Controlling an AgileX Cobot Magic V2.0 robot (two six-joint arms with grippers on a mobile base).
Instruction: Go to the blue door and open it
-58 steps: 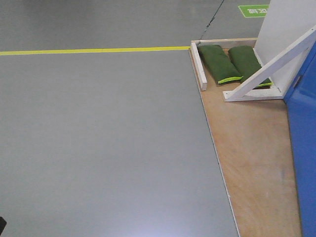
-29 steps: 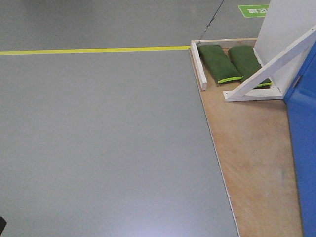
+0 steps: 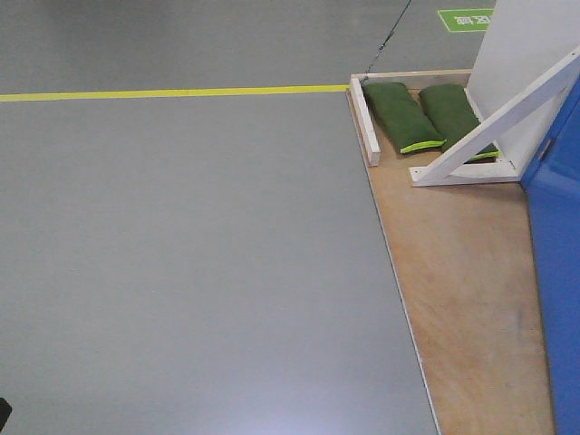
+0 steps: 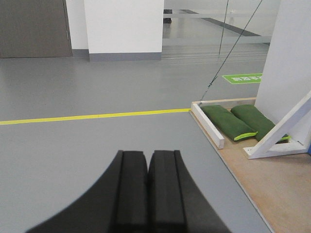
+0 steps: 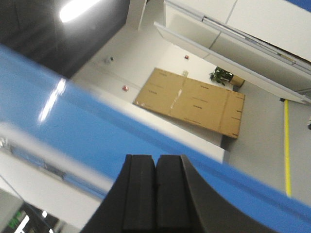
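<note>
In the front-facing view almost nothing differs from half a second ago: the blue door (image 3: 557,299) stands along the right edge of the plywood platform (image 3: 462,272) as before, its lower edge perhaps a hair further right, and the grey floor (image 3: 181,272) with its yellow line (image 3: 172,92) has not shifted. At the platform's far left corner a low white batten frame (image 3: 370,122) forms an open tray, and in it two green bags (image 3: 401,116) lie side by side, touching; the right one reaches under the diagonal white brace (image 3: 494,122) that props the white panel (image 3: 526,54). Only a fingertip of the left gripper appears in this view, at the bottom left corner. In the left wrist view the left gripper (image 4: 147,194) hangs over the grey floor, left of the platform's near edge, its two black fingers pressed flat together with nothing between them; the same bags lie in the frame ahead and to its right. In the right wrist view the right gripper (image 5: 155,194) also has its fingers closed against each other and holds nothing; the glossy blue door runs as a blurred slanted band just behind its fingertips, and whether they touch it cannot be told
</note>
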